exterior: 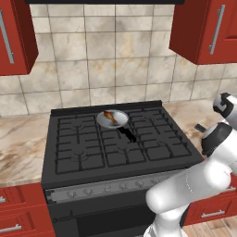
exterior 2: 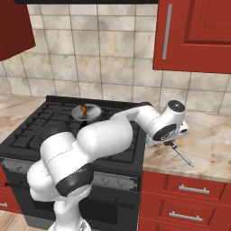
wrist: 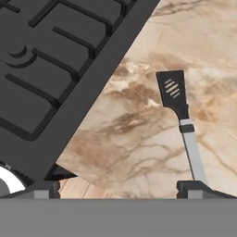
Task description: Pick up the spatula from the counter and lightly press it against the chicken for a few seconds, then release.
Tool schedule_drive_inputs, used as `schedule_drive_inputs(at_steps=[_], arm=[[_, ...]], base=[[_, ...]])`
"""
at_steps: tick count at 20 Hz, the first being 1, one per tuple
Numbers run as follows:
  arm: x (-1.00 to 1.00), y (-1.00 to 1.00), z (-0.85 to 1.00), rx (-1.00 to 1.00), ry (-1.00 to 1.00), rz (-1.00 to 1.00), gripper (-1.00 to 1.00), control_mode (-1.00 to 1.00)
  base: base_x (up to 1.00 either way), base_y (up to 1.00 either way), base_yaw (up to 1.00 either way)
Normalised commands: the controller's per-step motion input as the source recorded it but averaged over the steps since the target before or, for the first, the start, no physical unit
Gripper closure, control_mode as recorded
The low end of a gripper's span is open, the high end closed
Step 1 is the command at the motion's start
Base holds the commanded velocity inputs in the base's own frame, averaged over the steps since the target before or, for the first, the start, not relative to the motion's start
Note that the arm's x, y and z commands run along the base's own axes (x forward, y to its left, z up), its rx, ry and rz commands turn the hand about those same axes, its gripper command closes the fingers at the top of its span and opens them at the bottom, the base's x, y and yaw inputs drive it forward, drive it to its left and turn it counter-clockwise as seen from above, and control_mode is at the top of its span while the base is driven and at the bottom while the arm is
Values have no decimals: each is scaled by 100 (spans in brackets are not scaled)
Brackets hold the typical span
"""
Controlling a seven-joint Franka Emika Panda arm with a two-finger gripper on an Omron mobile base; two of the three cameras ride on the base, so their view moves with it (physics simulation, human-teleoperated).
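Since the gripper (wrist: pixel 118 189) hangs over the counter (wrist: pixel 134 139) just right of the stove (wrist: pixel 41 78), with its jaws spread wide and nothing between them, the step in hand looks to be the grasp of the spatula (wrist: pixel 186 128).

The spatula lies flat on the marble, near the stove's right edge. Its grey handle points toward the near side and its black slotted head toward the far side. In the hand view the handle runs down to the right fingertip (wrist: pixel 192 189), not into the gap between the two.

To grasp it well, the hand should first slide sideways until the handle sits midway between the tips. The wrist then needs little or no turn, as the jaws already close nearly across the handle, not along it. The spatula is thin and lies low, so the tips probably need to come right down to the marble before closing, or they may shut above it. A hold on the grey part, well back from the head, would leave the blade free for pressing.

Farther off, on a far burner near the middle of the stove, sits the pan (exterior: pixel 121 122) with the chicken (exterior: pixel 110 115) in it, well apart from the spatula. The carry there calls for a lift that clears the grates, and a gentle descent onto the meat.
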Motion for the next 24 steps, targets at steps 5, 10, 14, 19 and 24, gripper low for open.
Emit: schedule_drive_inputs(at_steps=[5, 10, 14, 19, 24], arm=[[16, 0, -17, 0, 4, 1, -100, -100], [10, -1, -17, 0, 2, 1, -100, -100], [8, -5, -9, 0, 0, 1, -100, -100], [9, -8, -8, 0, 0, 2, -100, -100], [6, -8, -10, 0, 1, 2, -100, -100]], base=[[0, 0, 0], [0, 0, 0], [0, 0, 0], [0, 0, 0], [0, 0, 0]])
